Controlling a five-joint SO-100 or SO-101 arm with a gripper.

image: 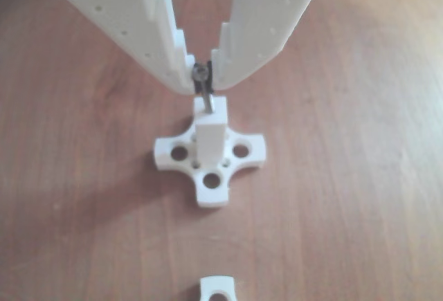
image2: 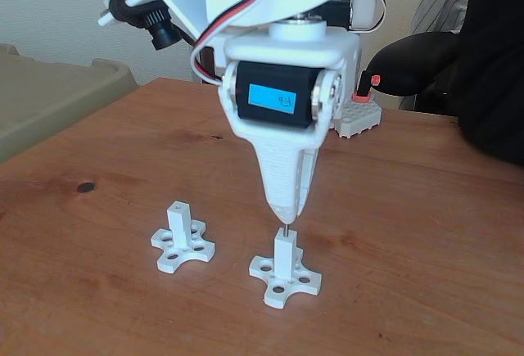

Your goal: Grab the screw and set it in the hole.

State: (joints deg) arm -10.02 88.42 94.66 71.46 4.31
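- In the other view, the white gripper (image: 203,79) pinches the screw (image: 205,93) by its head between narrowed fingertips; the shaft hangs down to the top of the white post (image: 211,138).
- That view hides the hole behind the screw tip and post edge; whether the tip is inside cannot be told.
- The fixed view shows the gripper (image2: 284,211) pointing straight down over the post (image2: 284,258), a sliver of screw (image2: 284,229) between them.
- It also shows a second post (image2: 182,237) left on the wooden table (image2: 409,233).
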